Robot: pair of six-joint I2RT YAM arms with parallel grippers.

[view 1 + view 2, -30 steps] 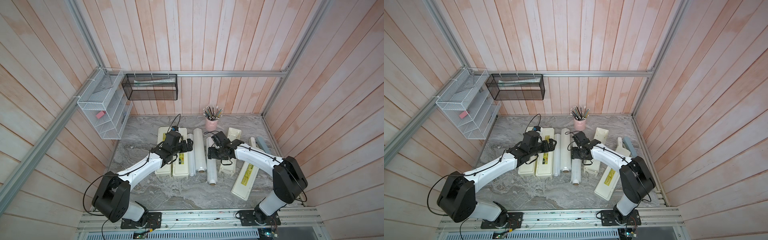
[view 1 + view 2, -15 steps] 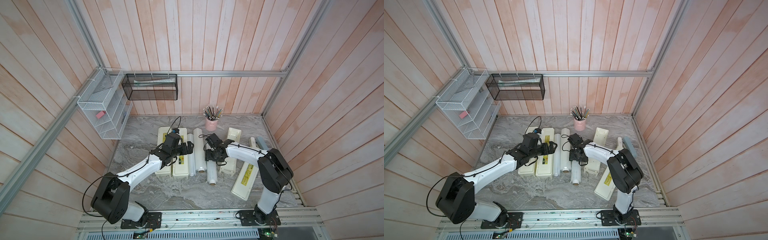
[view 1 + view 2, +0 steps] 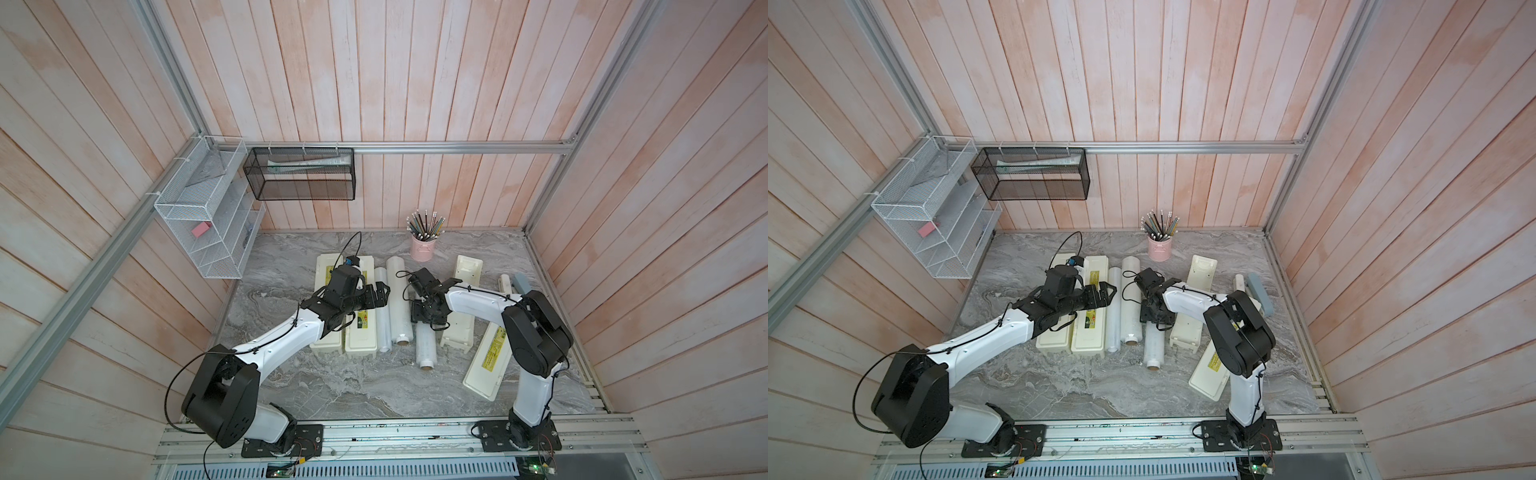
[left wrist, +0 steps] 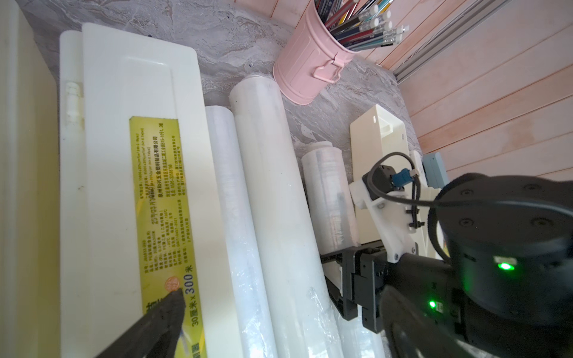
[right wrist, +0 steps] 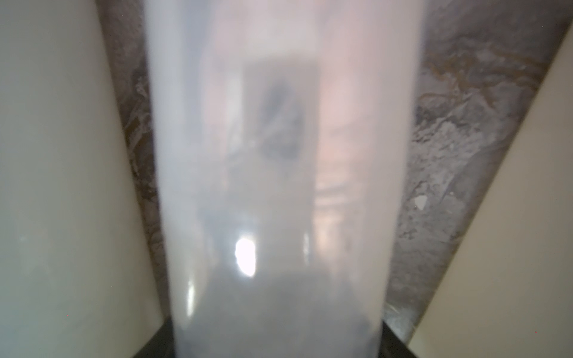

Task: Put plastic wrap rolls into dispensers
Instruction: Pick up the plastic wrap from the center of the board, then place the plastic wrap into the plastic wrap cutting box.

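Three plastic wrap rolls lie side by side in mid table: a thin one (image 3: 381, 316), a thick one (image 3: 398, 299) and a shorter one (image 3: 425, 349). My right gripper (image 3: 426, 316) points down over the shorter roll (image 5: 279, 155), its fingers pressed to both sides of it. My left gripper (image 3: 382, 296) hangs open above the thin and thick rolls (image 4: 273, 192); one finger (image 4: 167, 313) is over the yellow label. Two closed dispensers (image 3: 362, 332) lie to the left. A third dispenser lies open on the right, base (image 3: 460, 328) and labelled lid (image 3: 492, 359).
A pink cup of pencils (image 3: 423, 247) stands at the back. A grey-blue object (image 3: 522, 284) and a small white tube (image 3: 505, 282) lie by the right wall. A white wire rack (image 3: 208, 220) and a black mesh basket (image 3: 299, 174) hang on the walls.
My right arm's elbow has swung in towards the middle, and its jaws have narrowed onto the shorter roll. The left arm has hardly moved and stays open.
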